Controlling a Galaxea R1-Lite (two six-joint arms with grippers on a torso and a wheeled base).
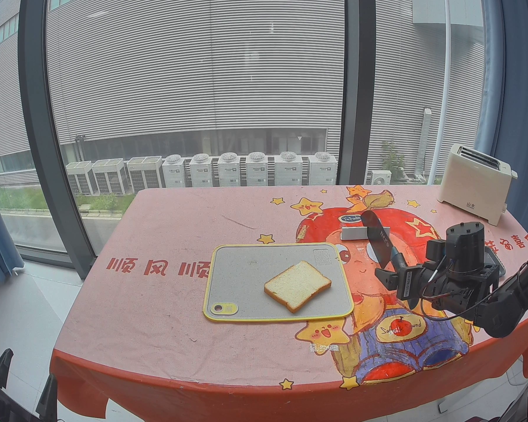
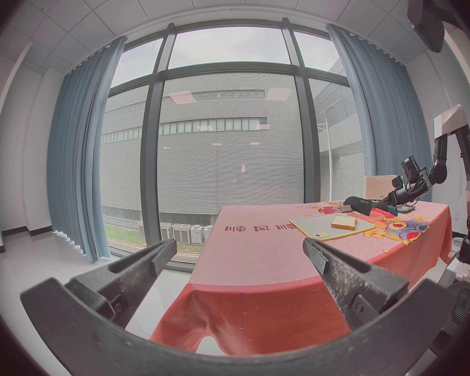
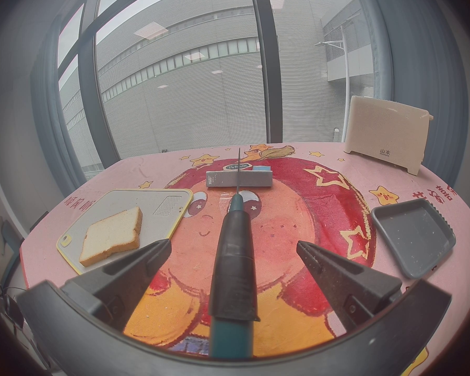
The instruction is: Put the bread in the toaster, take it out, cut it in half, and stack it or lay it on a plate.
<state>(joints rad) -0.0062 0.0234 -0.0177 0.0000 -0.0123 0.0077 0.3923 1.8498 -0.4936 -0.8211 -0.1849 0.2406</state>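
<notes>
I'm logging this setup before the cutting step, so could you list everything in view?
bread slice: one, pale with tan crust, flat on the cutting board
cutting board: one, grey with yellow rim, middle of the table
knife: one, dark blade and teal handle, right of the board, blade crossing the grey block
grey block: one, grey, beyond the board's far right corner
toaster: one, cream, far right corner
tray: one, dark grey, near the right edge
tablecloth: one, pink-red with cartoon print, covering the table
left gripper: one, black, jaws open, low off the table's left side
right gripper: one, black, jaws open either side of the knife handle
</notes>
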